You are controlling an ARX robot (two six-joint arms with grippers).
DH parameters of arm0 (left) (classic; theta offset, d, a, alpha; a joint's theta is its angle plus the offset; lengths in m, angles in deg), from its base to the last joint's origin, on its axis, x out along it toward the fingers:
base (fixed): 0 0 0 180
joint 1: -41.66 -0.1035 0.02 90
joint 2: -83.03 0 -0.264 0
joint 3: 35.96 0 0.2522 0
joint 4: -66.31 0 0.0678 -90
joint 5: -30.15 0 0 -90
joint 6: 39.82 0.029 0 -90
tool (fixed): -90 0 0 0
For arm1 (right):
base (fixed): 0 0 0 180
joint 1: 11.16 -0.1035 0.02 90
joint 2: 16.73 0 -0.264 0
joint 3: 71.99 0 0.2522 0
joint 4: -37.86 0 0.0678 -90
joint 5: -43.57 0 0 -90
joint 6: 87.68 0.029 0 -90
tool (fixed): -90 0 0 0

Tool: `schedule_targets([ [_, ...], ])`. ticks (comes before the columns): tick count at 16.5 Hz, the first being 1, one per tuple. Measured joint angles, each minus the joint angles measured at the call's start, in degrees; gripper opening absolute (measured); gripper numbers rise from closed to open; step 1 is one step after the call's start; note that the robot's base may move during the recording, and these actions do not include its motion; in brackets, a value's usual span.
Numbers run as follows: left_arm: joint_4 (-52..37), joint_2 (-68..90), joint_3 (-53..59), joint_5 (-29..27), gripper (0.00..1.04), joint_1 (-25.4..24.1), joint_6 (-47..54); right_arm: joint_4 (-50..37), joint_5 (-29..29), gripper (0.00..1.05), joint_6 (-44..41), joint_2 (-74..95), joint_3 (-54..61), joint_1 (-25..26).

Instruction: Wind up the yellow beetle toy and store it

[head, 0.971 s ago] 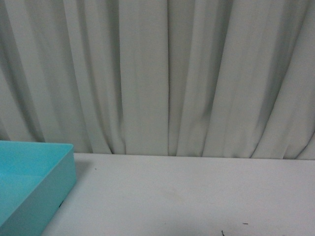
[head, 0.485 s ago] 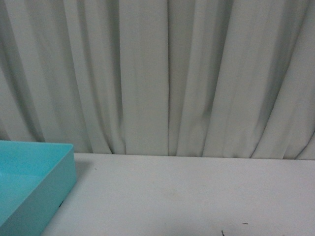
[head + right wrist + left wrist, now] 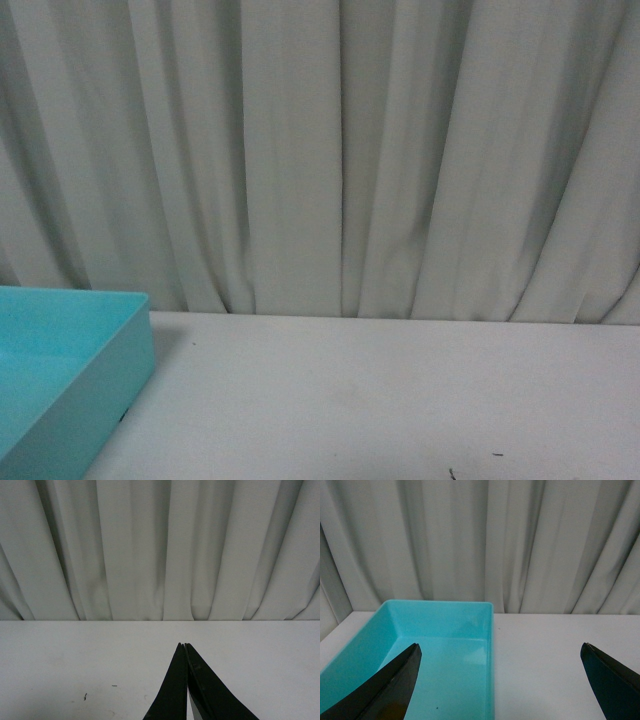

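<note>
Left jaws wide; right jaws together.

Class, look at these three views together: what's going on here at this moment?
Nothing is being handled. The left tool is open, one finger in front of a turquoise tray and the other in front of the white table. The right tool is shut, with nothing between its fingers. The yellow beetle toy shows in no view, not even in the visible part of the tray. A pale curtain hangs behind.
</note>
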Motion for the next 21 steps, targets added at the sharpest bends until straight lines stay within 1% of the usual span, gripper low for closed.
schedule_targets([
  [4, 0.0, 0.0, 0.0, 0.0, 0.98, 0.0, 0.0, 4.0, 0.0, 0.02, 0.1, -4.0, 0.0, 0.0],
  [5, 0.0, 0.0, 0.0, 0.0, 0.98, 0.0, 0.0, 6.7, 0.0, 0.02, 0.1, -5.8, 0.0, 0.0],
  [6, 0.0, 0.0, 0.0, -0.1, 0.98, 0.0, 0.0, 14.9, 0.0, 0.02, 0.1, -12.0, 0.0, 0.0],
  [8, 0.0, 0.0, 0.0, 0.0, 0.98, 0.0, 0.0, 13.7, 0.0, 0.02, 0.1, -14.1, -0.1, 0.0],
  [11, 0.0, 0.0, 0.0, 0.0, 0.98, 0.0, 0.0, 14.5, 0.0, 0.02, 0.1, -14.0, 0.0, 0.0],
  [12, 0.0, 0.0, 0.0, 0.0, 0.98, 0.0, 0.0, 14.6, 0.0, 0.03, 0.1, -14.0, 0.0, 0.0],
  [16, 0.0, 0.0, 0.0, 0.0, 0.98, 0.0, 0.0, 14.6, 0.0, 0.42, 0.1, -14.0, 0.0, 0.0],
  [18, 0.0, 0.0, 0.0, 0.0, 0.98, 0.0, 0.0, 14.6, 0.0, 0.71, 0.1, -14.0, 0.0, 0.0],
  [19, 2.8, 0.5, -0.6, -0.7, 0.98, 0.3, -0.9, 14.6, 0.0, 0.82, 0.1, -14.0, 0.0, 0.0],
  [20, 18.4, 9.8, -7.8, -6.1, 0.98, 3.1, -10.6, 14.5, 0.1, 0.94, 0.1, -14.0, 0.0, 0.0],
  [21, 25.7, 17.8, -13.8, -6.6, 0.98, 3.8, -19.1, 14.5, -0.1, 1.00, 0.1, -14.0, 0.0, 0.0],
])
